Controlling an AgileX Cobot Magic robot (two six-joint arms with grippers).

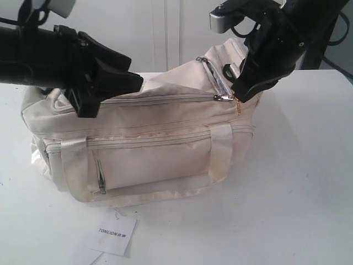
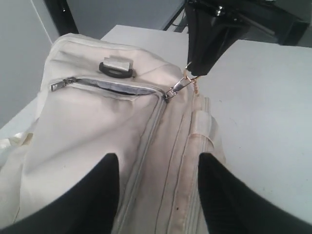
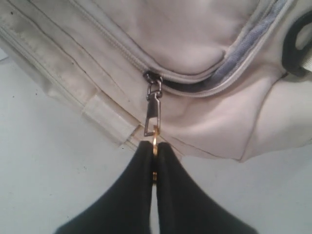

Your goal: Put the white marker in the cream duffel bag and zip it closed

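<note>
While the left hand (image 2: 160, 158) is over the left part of the cream duffel bag (image 1: 149, 149), its two fingers (image 2: 105, 195) stand wide apart with only the bag's top flap (image 2: 97, 126) between them, gripping nothing. The bag sits on the white desk (image 1: 298, 182), its front pocket facing the exterior camera. A small white paper tag (image 1: 113, 234) lies on the desk just before it. Along the flap's front edge the top zip (image 1: 160, 99) is drawn closed up to the slider (image 3: 154, 79) near the right corner. Past that corner the zip gapes, showing grey lining (image 2: 117, 87). A black strap clip (image 2: 117, 70) sits on the bag's right end. At the corner the right hand (image 3: 153, 146) is pinched tight on the gold ring of the metal zip pull (image 3: 152, 114), which stretches straight out from the slider.
</note>
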